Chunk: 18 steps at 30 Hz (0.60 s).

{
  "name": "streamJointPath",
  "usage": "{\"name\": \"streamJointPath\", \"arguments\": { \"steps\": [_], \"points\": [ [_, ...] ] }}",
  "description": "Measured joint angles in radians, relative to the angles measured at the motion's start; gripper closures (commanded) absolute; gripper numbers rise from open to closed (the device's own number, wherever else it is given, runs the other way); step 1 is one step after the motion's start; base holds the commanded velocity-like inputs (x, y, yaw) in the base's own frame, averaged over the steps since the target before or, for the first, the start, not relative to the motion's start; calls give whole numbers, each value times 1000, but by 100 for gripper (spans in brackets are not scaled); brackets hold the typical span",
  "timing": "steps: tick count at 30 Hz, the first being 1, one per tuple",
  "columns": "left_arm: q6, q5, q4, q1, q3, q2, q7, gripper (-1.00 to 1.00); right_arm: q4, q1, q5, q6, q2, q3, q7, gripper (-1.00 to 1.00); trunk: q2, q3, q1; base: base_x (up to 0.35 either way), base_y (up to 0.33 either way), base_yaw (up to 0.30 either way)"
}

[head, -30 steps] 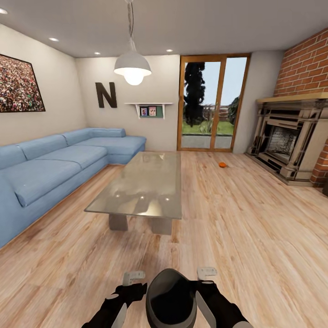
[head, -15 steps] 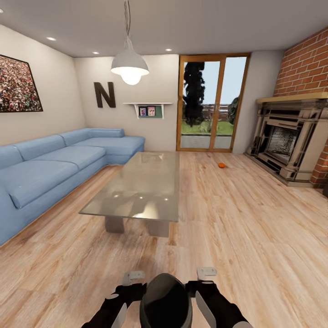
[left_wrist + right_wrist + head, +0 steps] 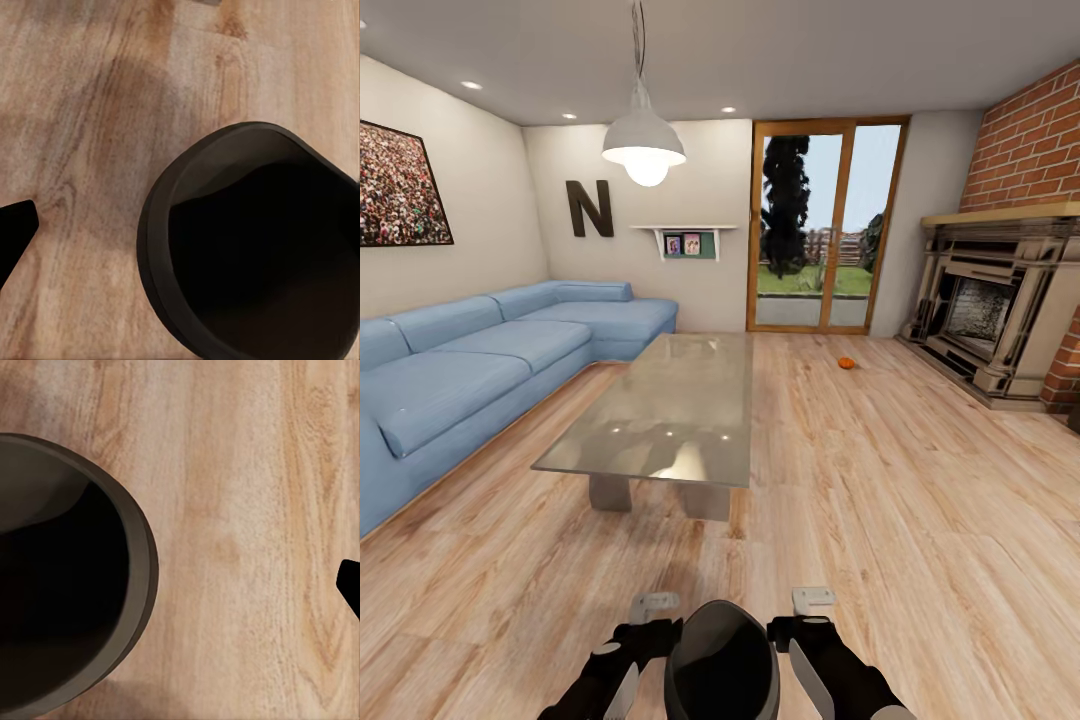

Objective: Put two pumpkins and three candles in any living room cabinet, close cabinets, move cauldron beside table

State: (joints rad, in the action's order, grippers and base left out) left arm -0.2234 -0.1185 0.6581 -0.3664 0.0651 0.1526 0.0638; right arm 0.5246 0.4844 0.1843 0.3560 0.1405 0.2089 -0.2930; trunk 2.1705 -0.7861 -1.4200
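The cauldron (image 3: 720, 660) hangs between the two arms at the near edge of the head view, its dark mouth turned up and its thick rim flanked by the left tool (image 3: 653, 607) and the right tool (image 3: 813, 600), each pressed against an opposite side of the pot. Neither tool appears clamped on the rim. In the left wrist view the cauldron (image 3: 251, 244) shows above bare wood floor (image 3: 97, 112) with one dark fingertip (image 3: 15, 225) apart from it; in the right wrist view the cauldron (image 3: 64, 577) sits likewise over floor planks, another dark finger tip (image 3: 351, 581) standing well away from it.

Beyond the cauldron, straight ahead, stands the low glass-topped surface (image 3: 665, 410) on pale blocks. Left of the surface runs a long blue corner sofa (image 3: 480, 360). Right of the surface and farther back, a small orange pumpkin (image 3: 846, 363) lies on the floor, near the glass patio door (image 3: 825, 225) and the stone fireplace (image 3: 990, 310) set in the brick wall. A white pendant lamp (image 3: 644, 145) hangs above the surface.
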Motion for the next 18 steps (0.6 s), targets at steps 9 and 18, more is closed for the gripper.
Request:
{"name": "streamJointPath", "arguments": {
  "steps": [9,18],
  "points": [
    [0,-1,4,1,0,0,0,-100,0,0,0,-1,0,0,0,-100,49,-22,-27,0,0,0],
    [-2,-2,3,1,0,0,0,-100,0,0,0,-1,0,0,0,-100,112,-50,-61,0,0,0]
  ]
}}
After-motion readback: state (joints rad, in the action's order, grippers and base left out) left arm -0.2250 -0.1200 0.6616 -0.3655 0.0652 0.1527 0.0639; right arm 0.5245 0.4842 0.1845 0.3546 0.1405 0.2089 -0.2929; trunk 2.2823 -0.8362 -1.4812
